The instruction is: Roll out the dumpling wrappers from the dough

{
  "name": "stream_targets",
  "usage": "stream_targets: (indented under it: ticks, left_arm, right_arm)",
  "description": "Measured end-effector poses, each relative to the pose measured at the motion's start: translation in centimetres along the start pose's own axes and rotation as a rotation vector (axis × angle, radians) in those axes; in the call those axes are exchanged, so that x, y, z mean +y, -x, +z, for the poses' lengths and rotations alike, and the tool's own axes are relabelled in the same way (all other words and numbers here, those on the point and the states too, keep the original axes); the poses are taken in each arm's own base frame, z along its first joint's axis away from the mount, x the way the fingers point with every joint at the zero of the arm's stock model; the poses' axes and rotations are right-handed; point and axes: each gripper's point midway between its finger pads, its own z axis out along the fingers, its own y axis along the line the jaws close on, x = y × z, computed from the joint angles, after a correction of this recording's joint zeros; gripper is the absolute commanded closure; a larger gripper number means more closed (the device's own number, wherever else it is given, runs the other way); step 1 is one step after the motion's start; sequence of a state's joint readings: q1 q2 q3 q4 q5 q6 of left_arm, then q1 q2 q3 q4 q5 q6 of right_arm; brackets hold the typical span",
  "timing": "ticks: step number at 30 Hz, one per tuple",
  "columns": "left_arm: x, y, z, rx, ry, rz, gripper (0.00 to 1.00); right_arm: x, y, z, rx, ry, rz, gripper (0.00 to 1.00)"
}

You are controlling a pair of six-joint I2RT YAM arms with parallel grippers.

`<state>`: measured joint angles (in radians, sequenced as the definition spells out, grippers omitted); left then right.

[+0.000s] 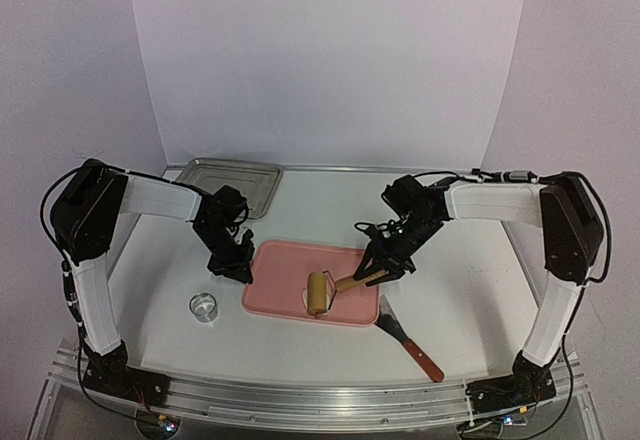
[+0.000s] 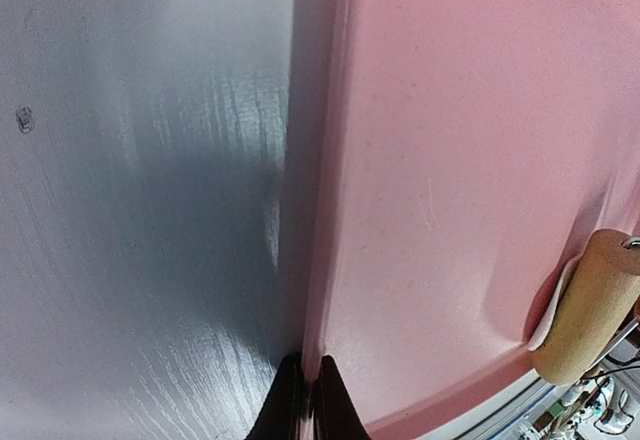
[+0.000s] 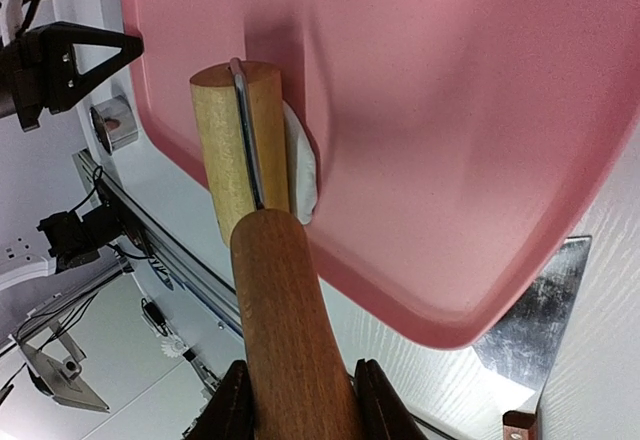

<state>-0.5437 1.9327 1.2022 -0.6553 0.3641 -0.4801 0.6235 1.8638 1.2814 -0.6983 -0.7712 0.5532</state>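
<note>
right fingers (image 3: 232,405) clasp roller (image 3: 285,300), left (image 2: 285,410) seemingly closed

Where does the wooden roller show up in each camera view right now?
Top external: roller at the near edge of the pink board, picture centre.
Left wrist: lower right corner.
Right wrist: left of centre, handle running to the bottom edge.
Shared landmark: the pink board, in all three.

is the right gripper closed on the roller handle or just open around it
The right gripper is shut on the roller handle: both fingers press against its sides with no gap showing.
</note>
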Motion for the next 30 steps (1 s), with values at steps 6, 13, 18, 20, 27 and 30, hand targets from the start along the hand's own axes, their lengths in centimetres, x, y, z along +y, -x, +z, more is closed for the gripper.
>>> stream_targets:
  ticks: [6,13,18,20,27,30]
  left_arm:
    - [0.0,-0.1,0.0,0.002,0.000,0.001,1.00]
    - [-0.1,-0.1,0.0,0.003,0.004,0.001,1.00]
    - [-0.1,-0.1,0.0,0.004,0.004,0.000,1.00]
    - [-0.1,-0.1,0.0,0.005,0.004,0.000,1.00]
    - [-0.1,-0.1,0.0,0.004,0.004,-0.002,1.00]
    - [-0.1,-0.1,0.0,0.004,0.005,-0.005,1.00]
  right_arm:
    - [0.0,0.2,0.5,0.013,0.011,0.004,1.00]
    - [-0.4,-0.2,0.4,0.015,0.028,0.001,1.00]
    - [-1.1,-0.7,0.0,0.004,0.033,0.005,1.00]
    - [-1.1,-0.7,0.1,0.006,0.035,0.005,1.00]
    - [-1.7,-0.8,-0.1,-0.005,0.040,0.010,1.00]
    - [-2.1,-0.9,-0.5,-0.012,0.042,0.021,1.00]
